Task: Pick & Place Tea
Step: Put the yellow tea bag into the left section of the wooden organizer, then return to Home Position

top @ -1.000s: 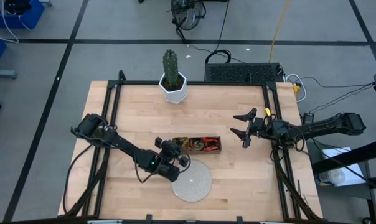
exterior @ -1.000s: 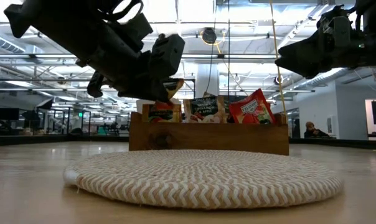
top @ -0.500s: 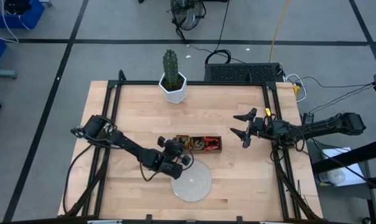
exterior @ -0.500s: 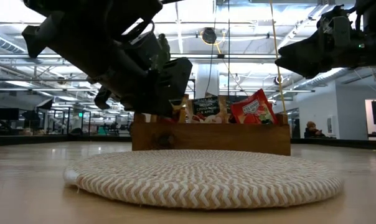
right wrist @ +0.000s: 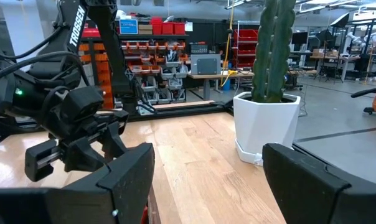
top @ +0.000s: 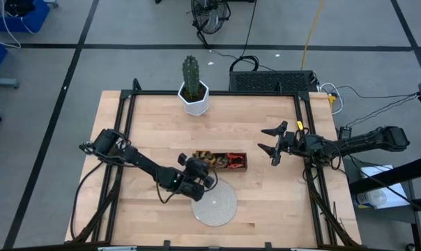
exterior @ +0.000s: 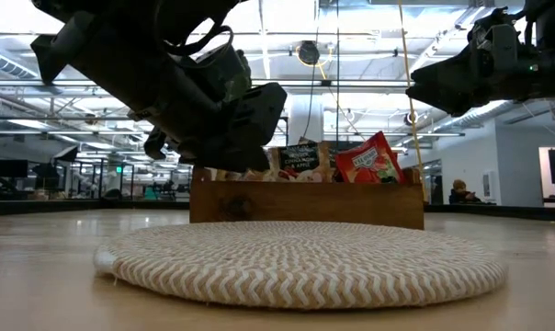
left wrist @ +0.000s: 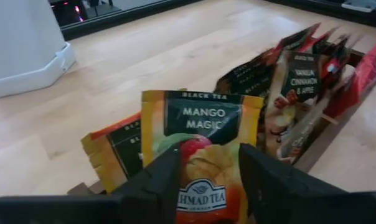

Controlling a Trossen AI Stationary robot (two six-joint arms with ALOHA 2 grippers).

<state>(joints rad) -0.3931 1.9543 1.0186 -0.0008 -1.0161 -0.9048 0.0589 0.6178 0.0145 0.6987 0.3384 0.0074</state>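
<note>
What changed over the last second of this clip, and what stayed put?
The left gripper opened and moved down a little at the wooden tray's left end, fingers either side of an orange-yellow mango sachet. They are not closed on it. The right gripper, open and raised at the table's right side, the cactus pot and the mat kept their places.

The table point(top: 148, 125) is pale wood, smooth and matt. Beside the brown wooden tray point(exterior: 305, 203) lies a rough woven cord disc point(exterior: 300, 260). In the tray, the tea point(left wrist: 203, 155) sachets look like glossy printed paper. The cactus pot point(right wrist: 266, 127) is smooth white plastic.
</note>
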